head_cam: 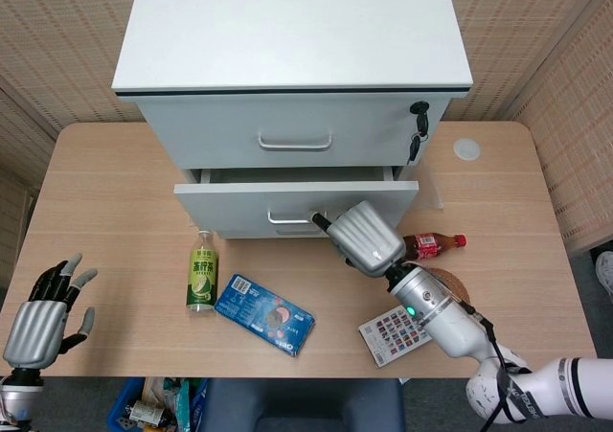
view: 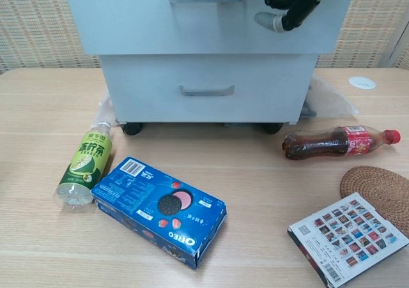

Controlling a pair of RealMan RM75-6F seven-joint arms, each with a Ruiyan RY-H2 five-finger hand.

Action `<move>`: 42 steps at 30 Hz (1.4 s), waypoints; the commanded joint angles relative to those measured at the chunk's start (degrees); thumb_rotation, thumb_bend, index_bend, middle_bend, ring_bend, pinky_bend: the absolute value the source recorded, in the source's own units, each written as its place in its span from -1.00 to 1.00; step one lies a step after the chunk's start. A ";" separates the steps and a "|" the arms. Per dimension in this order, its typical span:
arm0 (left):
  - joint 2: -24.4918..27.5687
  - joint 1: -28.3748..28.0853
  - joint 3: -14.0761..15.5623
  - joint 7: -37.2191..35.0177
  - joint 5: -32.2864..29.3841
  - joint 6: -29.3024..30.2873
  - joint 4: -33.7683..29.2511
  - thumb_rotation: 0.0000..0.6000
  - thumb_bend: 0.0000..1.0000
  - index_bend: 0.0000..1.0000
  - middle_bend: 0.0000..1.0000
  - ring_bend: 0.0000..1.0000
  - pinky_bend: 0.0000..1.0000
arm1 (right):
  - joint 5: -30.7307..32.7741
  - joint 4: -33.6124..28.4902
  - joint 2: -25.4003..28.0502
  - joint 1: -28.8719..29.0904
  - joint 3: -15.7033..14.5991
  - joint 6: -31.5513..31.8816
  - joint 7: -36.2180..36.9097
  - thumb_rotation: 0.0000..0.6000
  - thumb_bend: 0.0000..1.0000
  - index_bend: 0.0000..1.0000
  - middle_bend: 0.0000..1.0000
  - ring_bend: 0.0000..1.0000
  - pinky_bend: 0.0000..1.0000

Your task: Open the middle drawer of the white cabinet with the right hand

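The white cabinet (head_cam: 287, 30) stands at the back of the table. Its middle drawer (head_cam: 230, 207) is pulled partly out, and a dark gap shows along its top edge. My right hand (head_cam: 366, 238) grips the drawer's metal handle (head_cam: 287, 219) at its right end, fingers hooked in. In the chest view the drawer front (view: 128, 20) juts over the bottom drawer (view: 204, 87), with the right hand (view: 294, 0) at the top edge. My left hand (head_cam: 43, 312) hovers at the table's near left corner, fingers spread and holding nothing.
A green tea bottle (head_cam: 202, 271) and a blue Oreo box (head_cam: 264, 313) lie in front of the cabinet. A cola bottle (head_cam: 431, 245), a woven coaster (view: 377, 189) and a picture booklet (head_cam: 393, 334) lie near my right arm. Keys (head_cam: 417, 125) hang from the top drawer's lock.
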 commanded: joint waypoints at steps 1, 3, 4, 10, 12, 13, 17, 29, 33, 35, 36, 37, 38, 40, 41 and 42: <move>-0.01 0.06 -0.01 -0.12 -0.05 0.07 0.06 1.00 -0.05 -0.64 -0.92 -0.90 -0.81 | -0.51 -0.71 0.28 -0.21 -0.53 0.44 -0.53 1.00 -0.10 -0.53 0.85 0.88 0.78; -0.04 0.10 -0.03 -0.14 -0.08 0.13 0.16 1.00 -0.05 -0.64 -0.92 -0.90 -0.81 | -0.80 -1.19 0.43 -0.30 -0.83 0.67 -0.84 1.00 -0.10 -0.53 0.85 0.88 0.78; -0.04 0.12 -0.02 -0.19 -0.09 0.14 0.19 1.00 -0.05 -0.64 -0.92 -0.90 -0.81 | -1.02 -1.49 0.51 -0.36 -1.00 0.82 -1.02 1.00 -0.10 -0.53 0.85 0.88 0.78; -0.07 0.17 -0.02 -0.22 -0.09 0.21 0.30 1.00 -0.05 -0.64 -0.92 -0.90 -0.81 | -2.17 -2.89 0.90 -0.71 -1.80 1.45 -1.76 1.00 -0.10 -0.53 0.85 0.88 0.78; -0.03 0.20 0.01 -0.21 -0.10 0.20 0.28 1.00 -0.05 -0.64 -0.92 -0.90 -0.81 | -2.78 -3.42 1.01 -0.91 -2.04 1.77 -1.94 1.00 -0.10 -0.53 0.85 0.88 0.78; -0.04 0.21 0.01 -0.22 -0.10 0.21 0.29 1.00 -0.05 -0.64 -0.92 -0.90 -0.81 | -3.19 -3.72 1.08 -1.05 -2.21 1.96 -2.07 1.00 -0.10 -0.53 0.85 0.88 0.78; -0.06 0.19 -0.02 -0.23 -0.10 0.19 0.30 1.00 -0.05 -0.64 -0.92 -0.90 -0.81 | -4.59 -4.58 1.19 -1.47 -2.76 2.34 -2.33 1.00 -0.10 -0.53 0.85 0.89 0.78; -0.10 0.33 0.09 -0.36 -0.15 0.20 0.50 1.00 -0.05 -0.64 -0.92 -0.90 -0.81 | -6.94 -7.03 1.34 -2.64 -4.27 3.40 -4.40 1.00 -0.10 -0.53 0.86 0.89 0.78; -0.12 0.33 0.09 -0.48 -0.17 0.15 0.65 1.00 -0.05 -0.64 -0.92 -0.90 -0.81 | -7.30 -7.88 1.31 -3.12 -4.68 3.99 -5.39 1.00 -0.10 -0.53 0.86 0.90 0.78; -0.08 0.32 0.16 -0.50 -0.11 0.09 0.70 1.00 -0.05 -0.64 -0.92 -0.90 -0.81 | -7.16 -8.26 1.28 -3.31 -4.84 4.21 -5.86 1.00 -0.10 -0.53 0.86 0.90 0.78; -0.09 0.35 0.18 -0.54 -0.06 0.14 0.73 1.00 -0.05 -0.64 -0.92 -0.90 -0.81 | -7.12 -8.43 1.26 -3.40 -4.91 4.36 -6.13 1.00 -0.10 -0.53 0.86 0.90 0.78; -0.13 0.37 0.18 -0.64 0.01 0.23 0.78 1.00 -0.05 -0.64 -0.92 -0.90 -0.81 | -7.15 -8.68 1.25 -3.54 -5.04 4.58 -6.52 1.00 -0.10 -0.53 0.86 0.90 0.78; -0.15 0.38 0.19 -0.70 0.06 0.27 0.83 1.00 -0.05 -0.64 -0.92 -0.90 -0.81 | -7.25 -8.90 1.21 -3.67 -5.14 4.76 -6.80 1.00 -0.10 -0.53 0.86 0.90 0.78; -0.13 0.36 0.24 -0.75 0.12 0.21 0.88 1.00 -0.05 -0.64 -0.92 -0.90 -0.81 | -7.58 -9.34 1.13 -3.92 -5.38 5.06 -7.26 1.00 -0.10 -0.53 0.86 0.90 0.78; -0.13 0.34 0.26 -0.77 0.16 0.16 0.91 1.00 -0.05 -0.64 -0.92 -0.90 -0.81 | -7.78 -9.65 1.11 -4.10 -5.53 5.25 -7.58 1.00 -0.10 -0.53 0.86 0.90 0.78; -0.14 0.32 0.26 -0.80 0.20 0.15 0.94 1.00 -0.05 -0.64 -0.92 -0.90 -0.81 | -7.94 -9.88 1.12 -4.21 -5.64 5.39 -7.85 1.00 -0.10 -0.53 0.86 0.90 0.78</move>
